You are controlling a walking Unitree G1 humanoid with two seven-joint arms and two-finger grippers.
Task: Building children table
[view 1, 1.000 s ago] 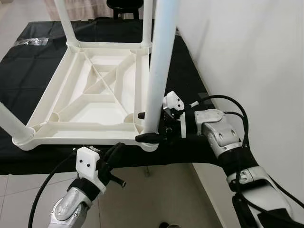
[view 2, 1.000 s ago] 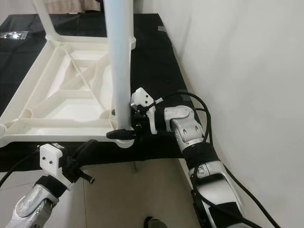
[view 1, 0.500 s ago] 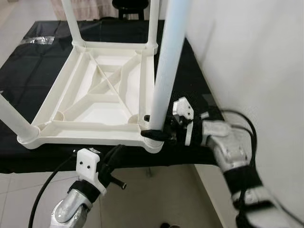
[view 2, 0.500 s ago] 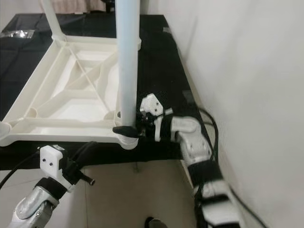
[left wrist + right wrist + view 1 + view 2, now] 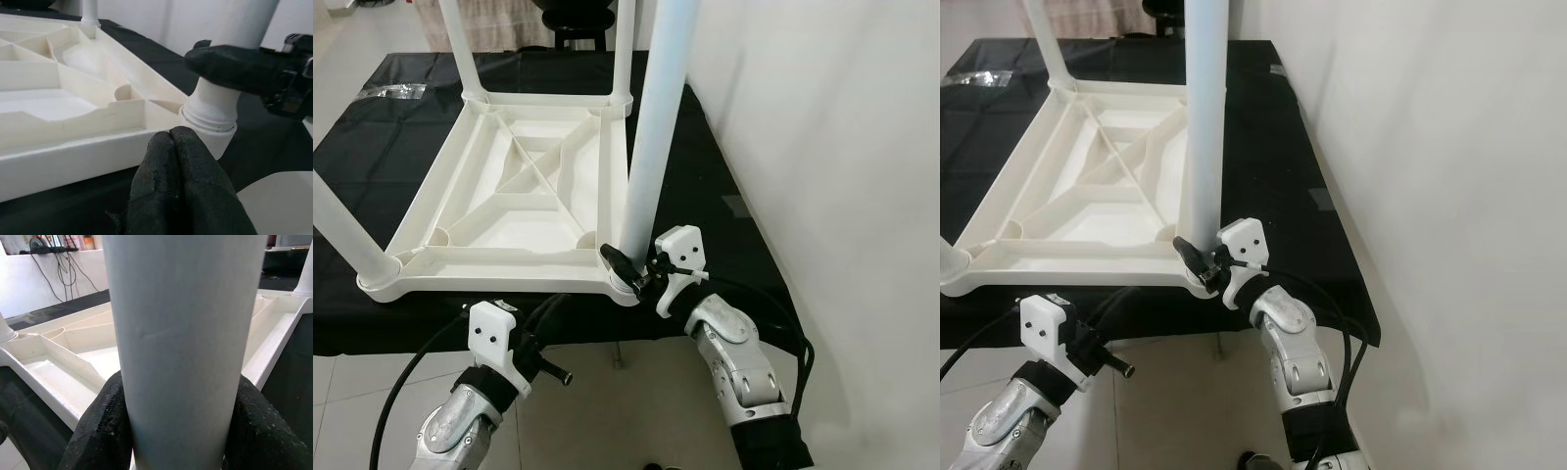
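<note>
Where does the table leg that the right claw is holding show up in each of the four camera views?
Left eye view: the leg stands upright, centre-right, with the right claw at its base.
Right eye view: upright, left of centre.
Left wrist view: only its base, top right, behind the left claw.
Right wrist view: close up, mid-picture.
Shared landmark: the upturned tabletop.

wall: plain white painted wall (image 5: 822, 117) runs along the robot's right, just beside the covered surface
floor: pale square floor tiles (image 5: 342, 401) with thin grout lines
furniture: low surface under a black cloth cover (image 5: 1263, 147); dark round stool (image 5: 570, 12) beyond it
light: bright, even, soft glare on the cloth
</note>
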